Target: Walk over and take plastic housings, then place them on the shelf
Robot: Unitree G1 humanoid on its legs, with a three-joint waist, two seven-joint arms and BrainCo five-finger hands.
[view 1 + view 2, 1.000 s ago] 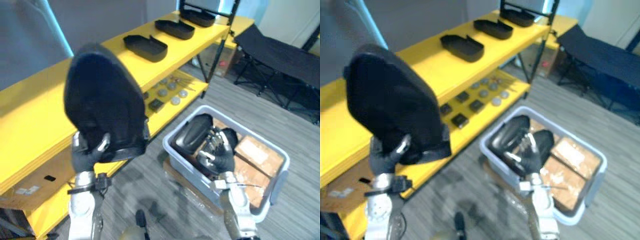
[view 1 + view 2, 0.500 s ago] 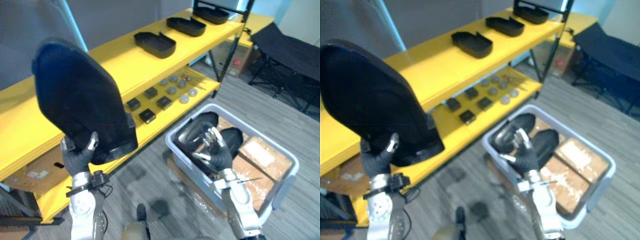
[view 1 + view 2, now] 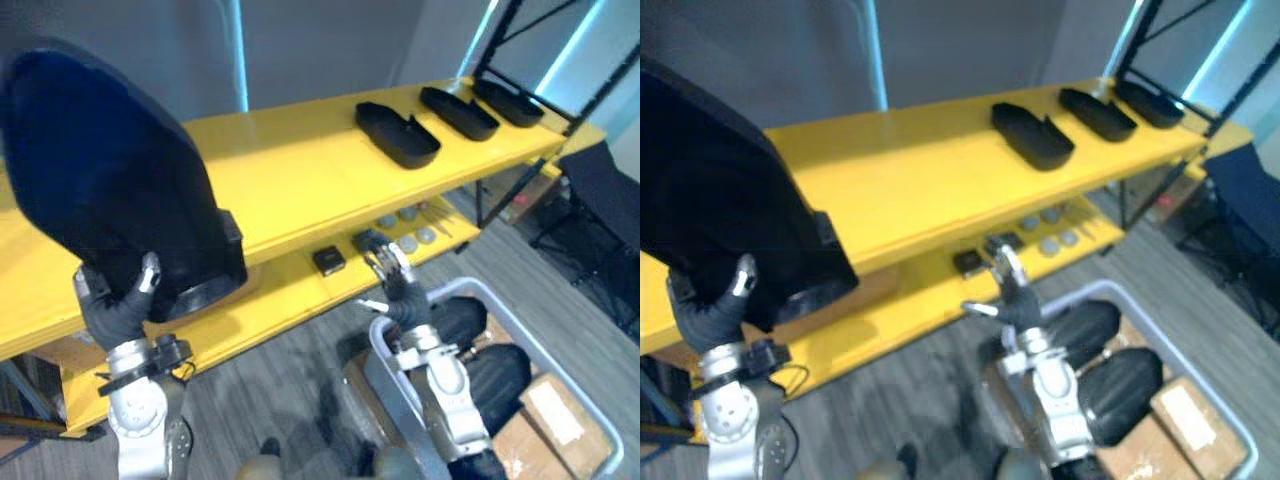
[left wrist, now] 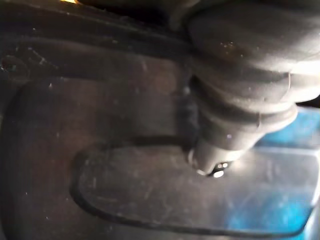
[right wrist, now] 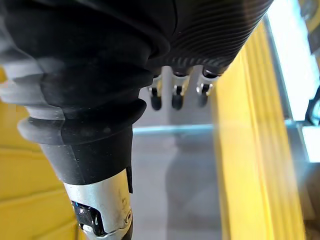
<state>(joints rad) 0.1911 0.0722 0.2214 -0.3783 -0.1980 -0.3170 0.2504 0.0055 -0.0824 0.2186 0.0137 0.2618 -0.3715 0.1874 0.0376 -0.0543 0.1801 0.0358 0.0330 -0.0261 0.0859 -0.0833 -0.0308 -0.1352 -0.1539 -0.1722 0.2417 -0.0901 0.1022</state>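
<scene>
Left eye view: the left hand is raised at the near left, its thumb and fingers curled round the lower edge of a large black plastic housing; the housing stands upright in front of the yellow shelf; three shelved housings lie in a row on the top board toward its far right end; small parts sit on the lower board; the right hand holds nothing, its fingers straight and spread, by the near corner of a grey bin on the floor; binned housings and cardboard boxes lie inside it. Right eye view: the same layout; the raised housing covers the shelf's left end. Left wrist view: the thumb presses on the housing's dark inner face. Right wrist view: the fingers point out straight with nothing between them; the shelf's yellow edge runs beyond.
</scene>
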